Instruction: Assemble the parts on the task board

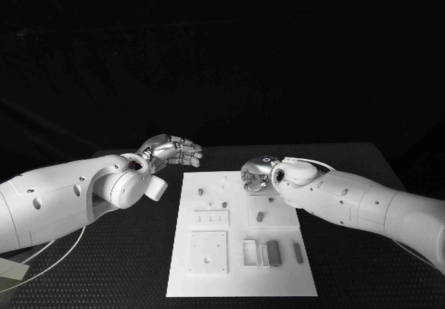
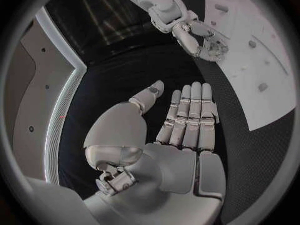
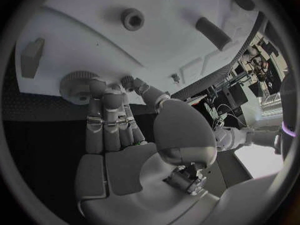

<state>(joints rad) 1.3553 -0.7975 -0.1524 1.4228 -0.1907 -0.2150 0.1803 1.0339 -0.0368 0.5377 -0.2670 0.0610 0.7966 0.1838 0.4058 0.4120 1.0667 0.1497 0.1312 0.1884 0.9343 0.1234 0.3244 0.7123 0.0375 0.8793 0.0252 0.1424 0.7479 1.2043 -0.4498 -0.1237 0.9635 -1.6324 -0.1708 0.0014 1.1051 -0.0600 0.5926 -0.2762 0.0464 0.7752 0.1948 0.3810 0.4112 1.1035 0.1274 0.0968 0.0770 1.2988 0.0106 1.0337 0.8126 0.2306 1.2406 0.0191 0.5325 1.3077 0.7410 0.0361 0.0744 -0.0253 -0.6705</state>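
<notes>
Two hands are over your table, one at each side of the task board (image 1: 278, 283), the white plate lying in the middle of the black table (image 1: 111, 270). Your left hand (image 1: 172, 152) hovers off the board's far left corner, above the bare table; from its wrist camera you see the left hand (image 2: 185, 116) with its fingers (image 2: 195, 105) stretched out straight and side by side, the thumb set apart from them, and nothing in the palm. Your right hand (image 1: 257, 175) is down at the board's far right part. From its wrist camera the right hand (image 3: 119, 130) has its fingertips (image 3: 99, 91) bent onto a round knurled part (image 3: 76, 82) that sits at the board's edge, with the thumb coming in beside them; you cannot tell for sure whether the part is truly pinched or only touched. Near it on the board you can see a small round part with a hole (image 3: 132, 19), a dark oblong part (image 3: 211, 33) and a wedge-shaped part (image 3: 31, 56), all lying apart from the hand. In the head view, more parts lie on the board's near half: a square plate with holes (image 1: 209, 251), a slotted block (image 1: 210, 217), and upright grey bars (image 1: 274, 254) in a row toward the near right.
</notes>
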